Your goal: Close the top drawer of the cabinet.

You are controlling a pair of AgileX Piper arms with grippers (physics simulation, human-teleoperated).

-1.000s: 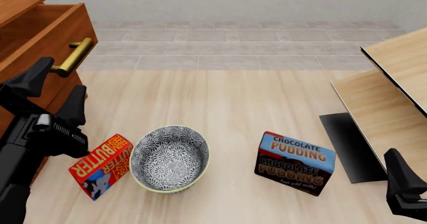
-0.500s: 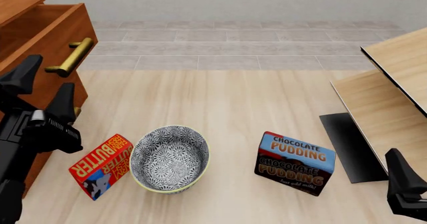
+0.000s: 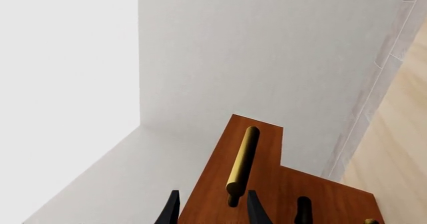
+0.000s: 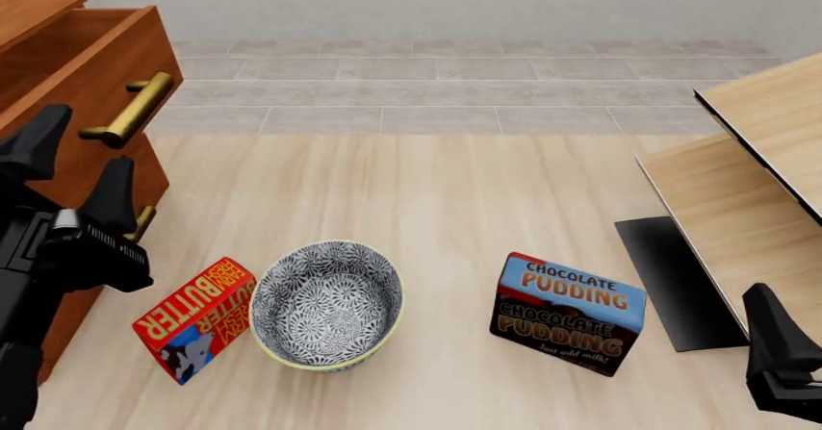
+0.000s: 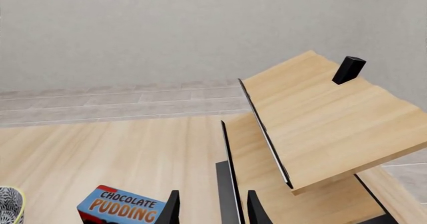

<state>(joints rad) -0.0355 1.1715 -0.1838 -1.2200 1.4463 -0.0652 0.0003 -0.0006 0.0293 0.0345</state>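
While the top drawer (image 4: 96, 64) sticks out of the cabinet (image 4: 77, 175) at the far left, the left gripper (image 4: 71, 161) sits just near its brass handle (image 4: 125, 109), fingers spread, holding nothing. At the near right, the right gripper (image 5: 210, 206) is spread too, and empty.

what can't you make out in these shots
- Top drawer: inside hidden by its own front; front view's edge cuts it.
- Cabinet: lower drawers behind the left gripper.
- Right gripper: cut off at the front view's corner.
- Butter box: small print unreadable.
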